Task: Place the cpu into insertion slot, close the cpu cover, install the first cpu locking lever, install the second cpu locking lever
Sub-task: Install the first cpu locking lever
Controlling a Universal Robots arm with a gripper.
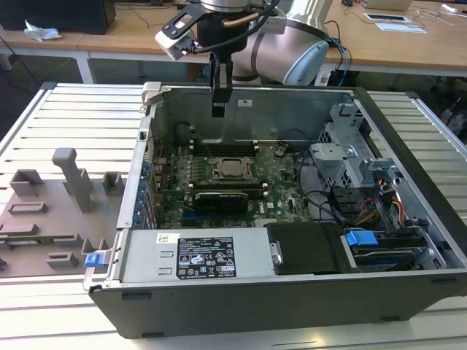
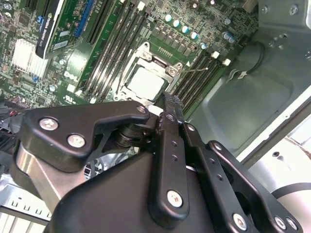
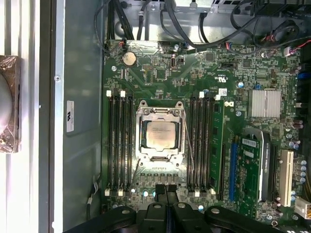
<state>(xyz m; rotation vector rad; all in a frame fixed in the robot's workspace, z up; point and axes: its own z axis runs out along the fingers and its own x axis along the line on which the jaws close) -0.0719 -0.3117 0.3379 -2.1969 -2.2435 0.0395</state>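
Two fingers make up my gripper [image 1: 217, 109], and they are pressed together with nothing held between them. I hang tip-down over the open computer case [image 1: 292, 109], close to its back wall and above the green board [image 1: 284, 182].

In both wrist views the chip [image 3: 162, 134] [image 2: 144, 83] lies flat in the socket [image 3: 160, 159], its dull silver top facing up. The cover [image 3: 142, 136] seems to lie down around it, framing it in metal. A thin wire lever [image 3: 186, 141] [image 2: 197, 71] slants beside the socket, between it and the memory slots [image 3: 199, 141]. I cannot tell whether it is latched, and I cannot make out the other lever.

In the second wrist view my own black body blocks the board on the near side of the socket. In the exterior view the chip [image 1: 233, 168] is only a small pale square
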